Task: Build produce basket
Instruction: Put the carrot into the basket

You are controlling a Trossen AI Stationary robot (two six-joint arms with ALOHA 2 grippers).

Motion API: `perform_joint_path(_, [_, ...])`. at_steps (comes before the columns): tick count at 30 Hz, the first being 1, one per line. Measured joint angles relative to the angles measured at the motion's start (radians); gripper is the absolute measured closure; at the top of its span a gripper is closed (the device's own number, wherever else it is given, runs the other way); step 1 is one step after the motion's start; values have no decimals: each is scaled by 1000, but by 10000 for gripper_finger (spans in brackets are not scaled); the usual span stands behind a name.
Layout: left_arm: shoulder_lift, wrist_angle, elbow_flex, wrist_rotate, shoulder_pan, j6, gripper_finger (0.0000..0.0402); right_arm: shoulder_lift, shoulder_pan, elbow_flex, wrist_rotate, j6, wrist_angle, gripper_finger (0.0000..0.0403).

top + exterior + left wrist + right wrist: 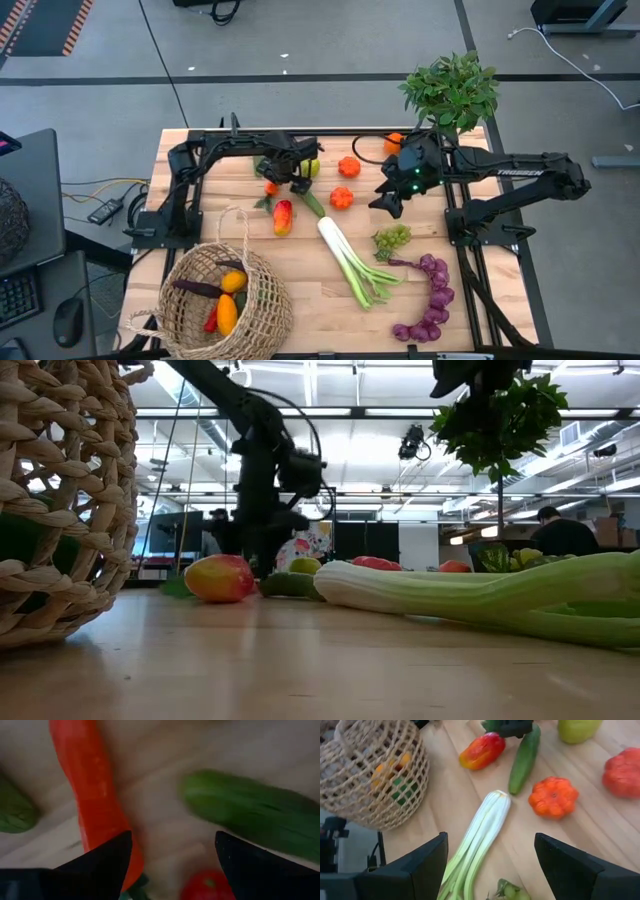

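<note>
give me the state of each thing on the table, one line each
basket: lying tilted on its side, several produce pieces inside
leek: lying flat, outside the basket
purple grapes: on the table, not yet packed
cucumber: lying flat beside the leek's white end
carrot: lying flat under the left claw
left claw: open, low over the carrot
right claw: open, empty, above the leek

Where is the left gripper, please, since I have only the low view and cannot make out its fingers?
Observer: The left gripper is open, low over the far side of the table, between a carrot and a cucumber.
Operator: Is it holding anything?
Observer: No, its fingers stand apart with nothing clamped.
Operator: What is inside the basket?
Observer: From above, the basket holds a dark aubergine and some yellow and red pieces.
</note>
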Motion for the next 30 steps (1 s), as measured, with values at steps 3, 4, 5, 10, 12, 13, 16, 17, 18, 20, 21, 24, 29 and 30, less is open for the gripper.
perform_joint_path(3, [2, 10, -30, -7, 15, -12, 111, 0, -18, 0, 2, 21, 0, 103])
perform_joint_path(4, [1, 12, -31, -9, 17, -12, 111, 0, -22, 0, 2, 24, 0, 103])
perform_joint_path(5, [1, 15, -30, -7, 17, -12, 111, 0, -27, 0, 2, 26, -1, 103])
perform_joint_path(10, [-27, 14, -19, 3, 8, 15, 111, 0, -49, 0, -3, 27, -3, 103])
perform_joint_path(12, [-52, 14, -15, -12, 6, 36, 111, 0, -59, 0, -8, 27, -3, 103])
perform_joint_path(13, [-65, 9, -15, -26, 7, 40, 111, 0, -65, 0, -9, 27, -3, 103])
perform_joint_path(16, [-95, -4, -15, -85, 19, 64, 111, 0, -82, 0, -9, 27, -4, 103])
perform_joint_path(17, [-97, -11, -15, -101, 24, 75, 111, 0, -88, 0, -9, 27, -5, 103])
perform_joint_path(18, [-97, -15, -15, -109, 29, 87, 111, 0, -94, 0, -9, 27, -4, 103])
perform_joint_path(20, [-91, -28, -16, -115, 37, 105, 111, 0, -106, 0, -9, 26, -4, 103])
perform_joint_path(21, [-84, -30, -16, -125, 37, 109, 111, 0, -112, 0, -9, 25, -4, 103])
perform_joint_path(24, [-68, -45, -20, -185, 28, 87, 111, 0, -127, 0, -9, 25, -4, 103])
perform_joint_path(29, [-65, -33, -38, -279, 4, 13, 117, 1, -132, 0, -9, 25, -1, 103])
perform_joint_path(30, [-62, -29, -43, -286, 1, 8, 121, 1, -132, 0, -9, 25, -1, 103])
